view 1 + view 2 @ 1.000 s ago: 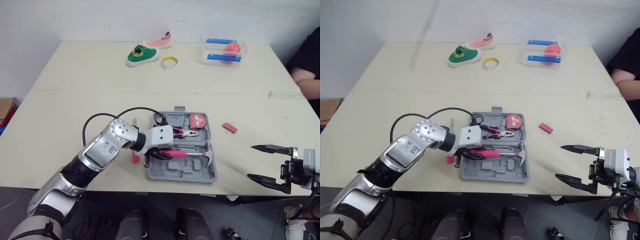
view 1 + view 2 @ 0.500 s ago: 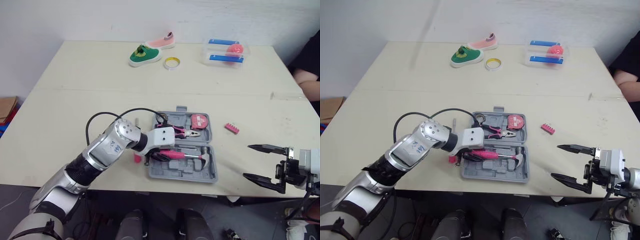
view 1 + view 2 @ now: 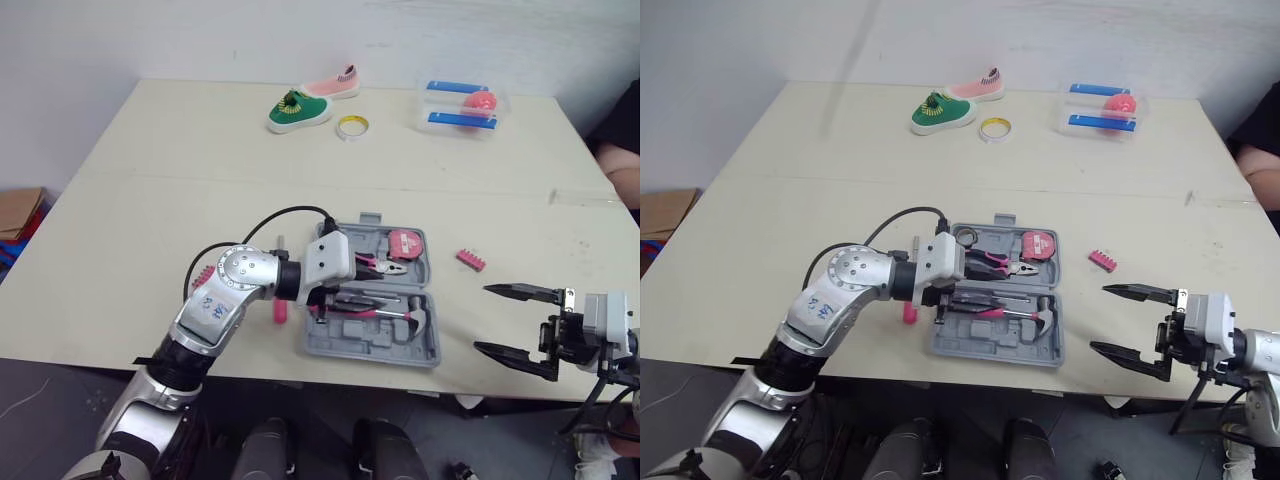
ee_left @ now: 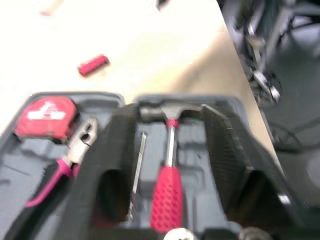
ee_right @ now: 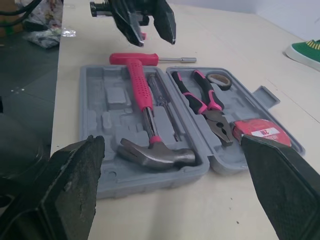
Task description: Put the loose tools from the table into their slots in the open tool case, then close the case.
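Cream table (image 3: 150, 200) bears the open case (image 3: 372, 345), hammer (image 3: 385, 313) slotted inside. Left gripper (image 3: 322, 298) hangs spread above the hammer's handle. Screwdriver (image 3: 280, 312) lies loose just left of the case. Right gripper (image 3: 482, 318) gapes wide, well right.

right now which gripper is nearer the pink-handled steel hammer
Left. Left gripper hangs open over the hammer handle; right gripper is open, well right of it.

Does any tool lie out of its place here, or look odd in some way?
Yes. The screwdriver lies on the table along the left side of the case, and the bit holder lies on the table to its right. Both are outside their slots. The hammer, pliers and tape measure lie inside the case.
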